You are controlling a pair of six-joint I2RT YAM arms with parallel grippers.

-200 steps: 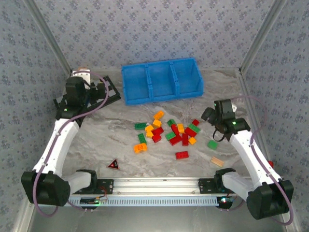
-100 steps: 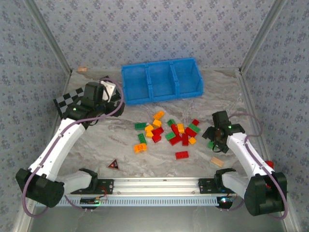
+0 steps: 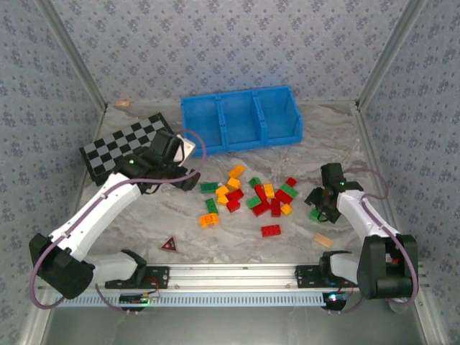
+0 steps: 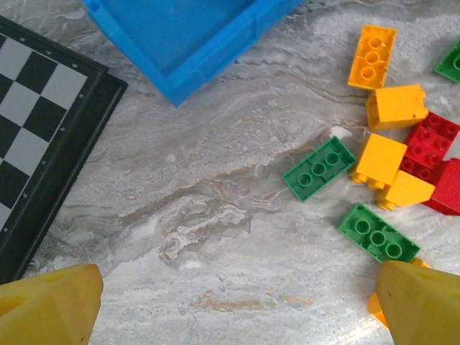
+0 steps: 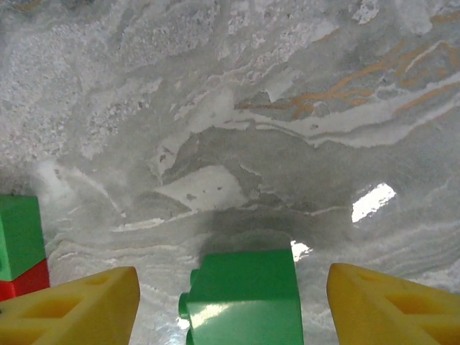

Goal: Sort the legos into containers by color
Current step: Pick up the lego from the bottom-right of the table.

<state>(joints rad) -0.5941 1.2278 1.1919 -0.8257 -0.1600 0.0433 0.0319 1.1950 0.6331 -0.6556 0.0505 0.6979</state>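
1. A black-and-white checkered board [image 3: 122, 144] lies at the far left of the marbled desk [image 3: 215, 244].
2. The left tool [image 3: 185, 180] hangs high over the desk just right of the board. In the left wrist view [image 4: 237, 305] its yellow fingers [image 4: 50, 309] stand wide apart with nothing between them but bare desk.
3. A small dark red triangle piece [image 3: 170, 245] lies alone near the front rail.
4. The blue tray [image 3: 215, 144], with three side-by-side compartments, sits at the back centre; one corner of it [image 4: 180, 43] shows in the left wrist view.
5. The legos [image 3: 251, 198], red, green and yellow-orange, lie scattered in a loose cluster mid-desk, in front of the tray and outside it.
6. The right tool [image 3: 319, 207] is down at the desk on the right. Its jaws are apart and straddle a lone green brick [image 5: 244, 295], with a gap showing on each side.
7. A tan wooden block [image 3: 323, 241] lies just in front of that brick.
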